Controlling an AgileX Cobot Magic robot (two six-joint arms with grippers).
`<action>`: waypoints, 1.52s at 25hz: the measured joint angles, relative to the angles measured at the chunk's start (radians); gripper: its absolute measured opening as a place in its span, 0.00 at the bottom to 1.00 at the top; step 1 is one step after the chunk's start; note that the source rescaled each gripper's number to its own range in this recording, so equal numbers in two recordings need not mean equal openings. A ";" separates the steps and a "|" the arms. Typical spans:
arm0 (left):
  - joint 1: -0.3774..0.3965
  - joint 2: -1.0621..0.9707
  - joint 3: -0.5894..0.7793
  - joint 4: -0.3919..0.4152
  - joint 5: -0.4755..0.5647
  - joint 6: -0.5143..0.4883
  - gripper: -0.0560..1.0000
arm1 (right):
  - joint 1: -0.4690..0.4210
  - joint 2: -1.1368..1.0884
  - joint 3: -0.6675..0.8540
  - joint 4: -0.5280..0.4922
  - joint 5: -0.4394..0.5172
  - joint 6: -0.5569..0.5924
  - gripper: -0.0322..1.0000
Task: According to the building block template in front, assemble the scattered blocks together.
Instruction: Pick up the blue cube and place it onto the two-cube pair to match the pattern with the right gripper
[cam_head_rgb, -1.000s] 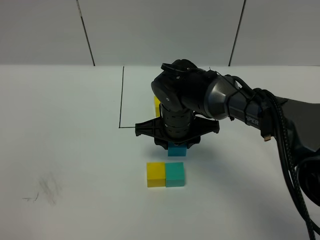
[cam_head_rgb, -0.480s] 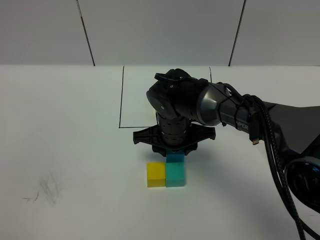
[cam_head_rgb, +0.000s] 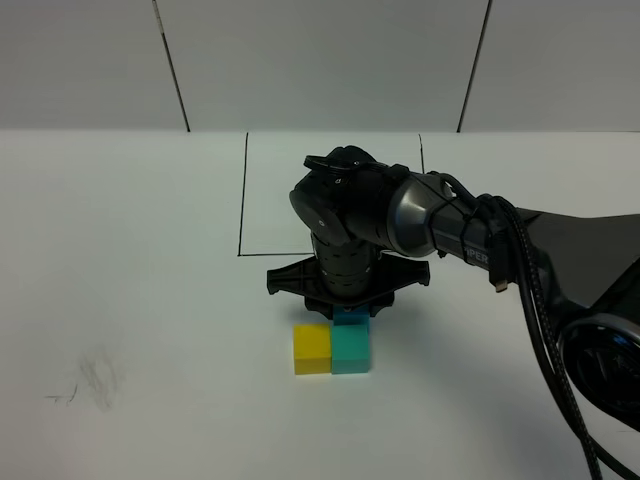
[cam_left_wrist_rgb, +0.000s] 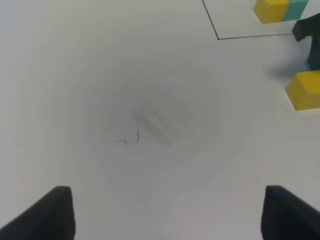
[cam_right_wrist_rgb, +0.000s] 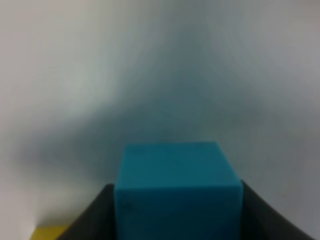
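Between the right gripper's (cam_head_rgb: 351, 314) dark fingers (cam_right_wrist_rgb: 260, 215), a blue cube (cam_right_wrist_rgb: 177, 187) sits clamped on both sides, as the right wrist view shows. From the high camera only a sliver of that blue cube shows beneath the wrist, right behind the teal cube (cam_head_rgb: 351, 350); whether the two are touching cannot be told from either view. The teal cube stands on the table (cam_head_rgb: 150, 300) pressed against the yellow cube (cam_head_rgb: 312, 349), so the front row of the build looks finished. What seems left is setting the blue cube on the table against the back of the teal one and letting go.

Farther back, the building block template (cam_left_wrist_rgb: 280, 10) lies inside the thin black drawn rectangle (cam_head_rgb: 243, 200); the right arm (cam_head_rgb: 400, 215) hides it from the high camera, but the left wrist view catches its yellow and teal cubes. The left gripper (cam_left_wrist_rgb: 167, 215) hangs well apart over bare table near a faint pencil smudge (cam_left_wrist_rgb: 145, 130), jaws spread wide and holding nothing.
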 joint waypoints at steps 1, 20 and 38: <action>0.000 0.000 0.000 0.000 0.000 0.000 0.77 | 0.000 0.004 0.000 -0.001 0.000 0.000 0.30; 0.000 0.000 0.000 0.000 0.000 0.000 0.77 | 0.000 0.029 -0.005 0.001 0.006 0.007 0.30; 0.000 0.000 0.000 0.000 0.000 0.000 0.77 | 0.000 0.031 -0.009 0.009 0.009 0.008 0.30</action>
